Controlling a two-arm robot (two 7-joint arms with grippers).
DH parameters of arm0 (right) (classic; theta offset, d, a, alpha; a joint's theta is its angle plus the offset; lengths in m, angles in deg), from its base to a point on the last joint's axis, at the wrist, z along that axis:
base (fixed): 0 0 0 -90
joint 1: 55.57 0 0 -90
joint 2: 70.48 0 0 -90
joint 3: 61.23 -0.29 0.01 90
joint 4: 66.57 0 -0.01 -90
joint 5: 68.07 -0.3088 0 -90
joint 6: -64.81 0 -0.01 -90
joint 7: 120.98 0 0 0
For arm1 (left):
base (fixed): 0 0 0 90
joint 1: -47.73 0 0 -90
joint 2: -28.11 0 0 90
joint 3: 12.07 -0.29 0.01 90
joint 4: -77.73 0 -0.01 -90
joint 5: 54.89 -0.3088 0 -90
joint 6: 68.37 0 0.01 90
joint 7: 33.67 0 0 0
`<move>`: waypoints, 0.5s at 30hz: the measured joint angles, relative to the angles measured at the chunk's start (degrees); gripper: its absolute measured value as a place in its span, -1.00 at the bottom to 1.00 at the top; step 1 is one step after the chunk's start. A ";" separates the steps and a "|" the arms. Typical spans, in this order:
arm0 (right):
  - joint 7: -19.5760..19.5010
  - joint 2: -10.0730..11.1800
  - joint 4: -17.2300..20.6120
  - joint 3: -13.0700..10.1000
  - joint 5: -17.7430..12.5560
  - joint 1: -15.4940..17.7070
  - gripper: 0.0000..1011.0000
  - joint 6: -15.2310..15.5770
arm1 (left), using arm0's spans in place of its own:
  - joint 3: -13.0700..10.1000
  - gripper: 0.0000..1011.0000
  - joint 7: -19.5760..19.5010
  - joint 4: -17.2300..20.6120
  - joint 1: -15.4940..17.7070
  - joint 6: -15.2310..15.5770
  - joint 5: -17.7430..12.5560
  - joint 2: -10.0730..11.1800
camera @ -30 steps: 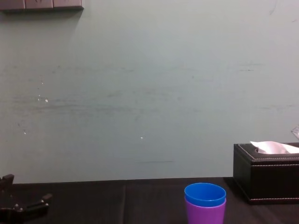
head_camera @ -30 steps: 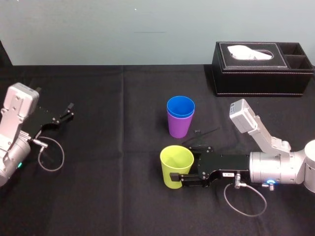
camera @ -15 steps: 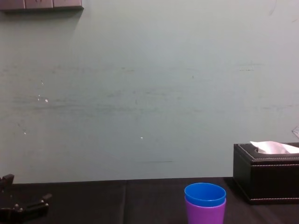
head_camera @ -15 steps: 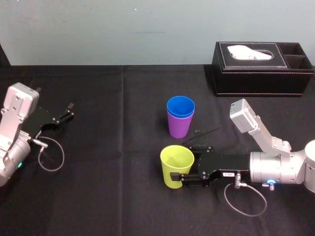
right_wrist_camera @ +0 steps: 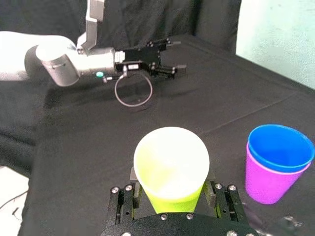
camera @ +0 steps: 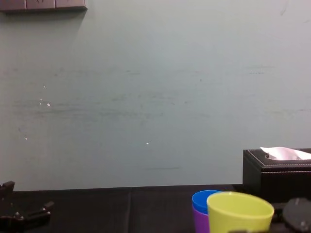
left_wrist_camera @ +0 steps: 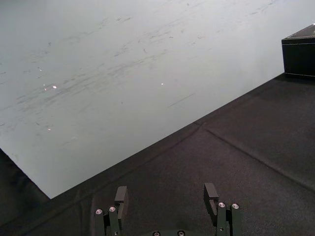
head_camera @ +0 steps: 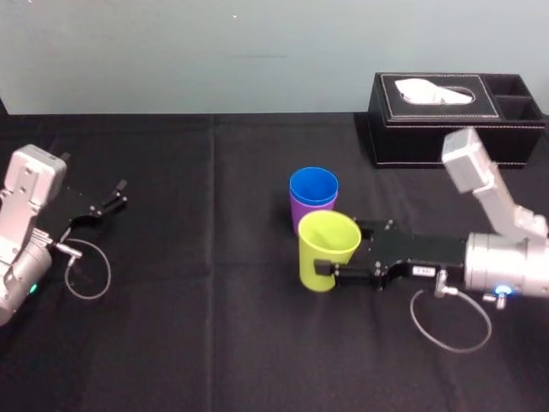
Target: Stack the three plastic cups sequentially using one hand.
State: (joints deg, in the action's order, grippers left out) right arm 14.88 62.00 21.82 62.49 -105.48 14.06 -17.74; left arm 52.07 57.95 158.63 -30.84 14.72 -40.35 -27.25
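right gripper (head_camera: 330, 273) jaws pinching yellow-green cup (head_camera: 327, 239) by its sides | cup lifted off counter (head_camera: 214, 343) since a second ago, carried to just beside blue cup (head_camera: 313, 184) nested in purple cup (right_wrist_camera: 268, 184) | likely last step: centre above, lower in | left gripper (head_camera: 119, 194) parked far left, jaws spread

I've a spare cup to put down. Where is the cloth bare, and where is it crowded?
Bare: the wide stretch of table between the left end effector and the purple cup, and the far strip left of the tissue box. Crowded: centre-right, where the right end effector holds the yellow-green cup close by the blue cup nested in the purple one.
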 joint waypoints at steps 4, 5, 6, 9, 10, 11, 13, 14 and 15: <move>-1.21 1.56 2.48 -1.21 -1.54 0.06 0.45 2.00 | 0.00 1.00 0.00 0.00 0.00 0.00 0.00 0.00; -1.43 1.82 2.87 -1.42 -1.82 0.03 0.45 2.34 | 0.00 1.00 0.00 0.00 0.00 0.00 0.00 0.00; -1.82 2.34 3.65 -1.82 -2.40 -0.11 0.45 2.98 | 0.00 1.00 0.00 0.00 0.00 0.00 0.00 0.00; -2.40 2.95 4.63 -2.33 -3.16 -0.51 0.45 3.81 | 0.00 1.00 0.00 0.00 0.00 0.00 0.00 0.00; -2.65 3.18 4.92 -2.58 -3.53 -0.89 0.45 4.15 | 0.00 1.00 0.00 0.00 0.00 0.00 0.00 0.00; -2.84 3.24 4.98 -2.69 -3.68 -1.10 0.45 4.30 | 0.00 1.00 0.00 0.00 0.00 0.00 0.00 0.00; -3.24 3.29 4.99 -2.81 -3.96 -1.83 0.45 4.65 | 0.00 1.00 0.00 0.00 0.00 0.00 0.00 0.00; -3.39 3.27 4.93 -2.81 -3.98 -2.13 0.45 4.77 | 0.00 1.00 0.00 0.00 0.00 0.00 0.00 0.00; -3.55 3.13 4.64 -2.78 -3.98 -2.80 0.45 4.94 | 0.00 1.00 0.00 0.00 0.00 0.00 0.00 0.00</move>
State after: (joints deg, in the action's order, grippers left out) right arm 11.32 65.13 26.46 59.70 -109.46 11.26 -12.79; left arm 52.07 57.95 158.63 -30.84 14.72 -40.34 -27.24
